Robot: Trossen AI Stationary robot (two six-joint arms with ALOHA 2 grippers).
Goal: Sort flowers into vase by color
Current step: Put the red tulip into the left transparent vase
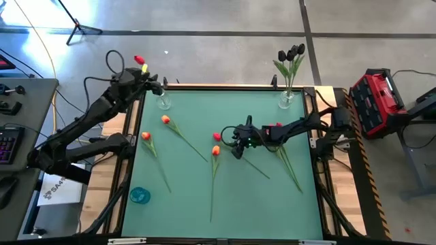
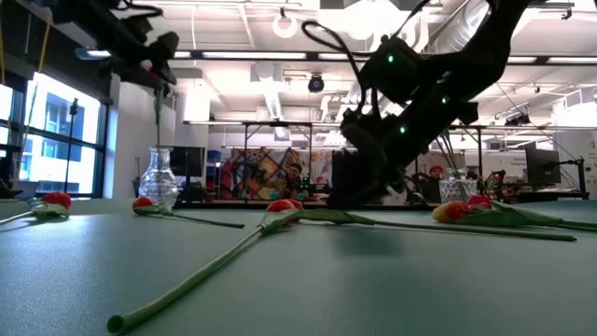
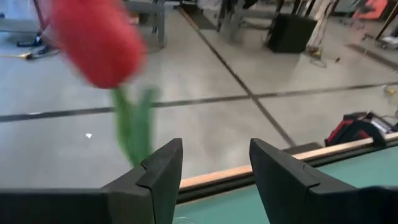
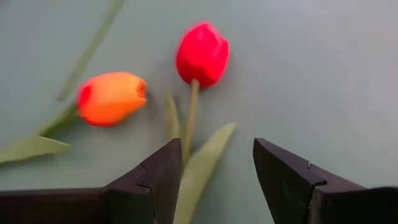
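At table centre, right gripper (image 1: 238,141) low over two tulip heads, fingers apart, nothing between them. Red tulip (image 4: 202,53) flat on the green table (image 1: 272,204), head at 10 o'clock, stem running off toward 4 o'clock under the arm. Orange tulip (image 4: 112,96) just beside it, head at 12, stem toward 6.

Likely trouble: closing on leaf rather than stem, so the red tulip slips or twists on lifting; or catching the orange head as well, given how near both heads lie, and carrying the wrong colour along.

Up at 10 o'clock on the table edge, left gripper (image 3: 214,162) also spread wide and empty, above the left glass vase (image 1: 163,102). Second red tulip (image 3: 99,40) standing there, stem apparently down in the vase, head leaning toward 11 o'clock. Risk: a brush from a finger while pulling away, tipping flower or vase.

At 1 o'clock, right glass vase (image 1: 289,100) holding dark tulips (image 1: 293,53), upright.
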